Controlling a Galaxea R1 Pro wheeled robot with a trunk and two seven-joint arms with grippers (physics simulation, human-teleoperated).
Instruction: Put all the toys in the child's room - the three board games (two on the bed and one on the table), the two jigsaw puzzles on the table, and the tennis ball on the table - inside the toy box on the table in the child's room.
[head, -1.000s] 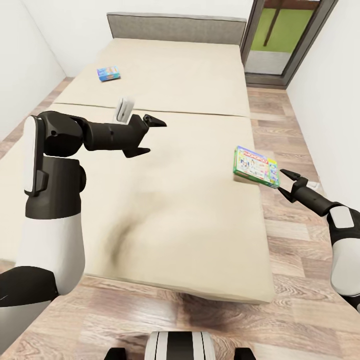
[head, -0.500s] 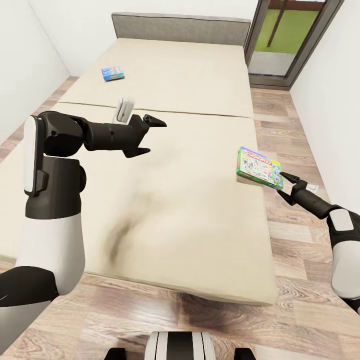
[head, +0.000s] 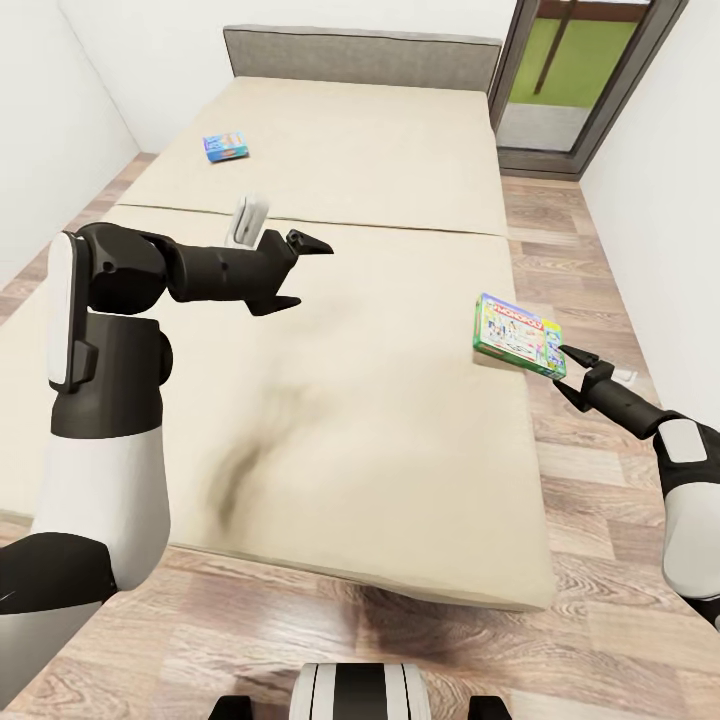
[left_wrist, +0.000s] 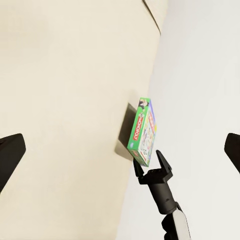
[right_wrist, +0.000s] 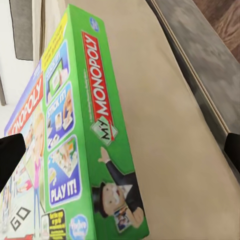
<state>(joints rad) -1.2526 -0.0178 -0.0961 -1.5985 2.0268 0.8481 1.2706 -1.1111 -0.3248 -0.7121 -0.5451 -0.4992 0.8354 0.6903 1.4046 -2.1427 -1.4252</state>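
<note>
Two board games lie on the beige bed (head: 350, 400). The blue one (head: 225, 148) rests flat far back on the left. The green-edged "MONOPOLY" box (head: 517, 335) sits at the bed's right edge, and the left wrist view shows it tilted up on one side (left_wrist: 142, 131). My right gripper (head: 574, 370) is open, its fingertips right at the box's near corner. In the right wrist view the box's green edge (right_wrist: 100, 150) lies close in front, between the open fingers (right_wrist: 11, 152). My left gripper (head: 308, 272) hangs open over the middle of the bed, holding nothing.
A grey headboard (head: 360, 55) stands at the far end of the bed. White walls close in on both sides. A glass door (head: 570, 80) is at the back right. A strip of wood plank floor (head: 590, 260) runs along the bed's right side.
The head camera has shifted slightly. My right gripper has crept a little closer to the MONOPOLY box. The left arm has not moved.
</note>
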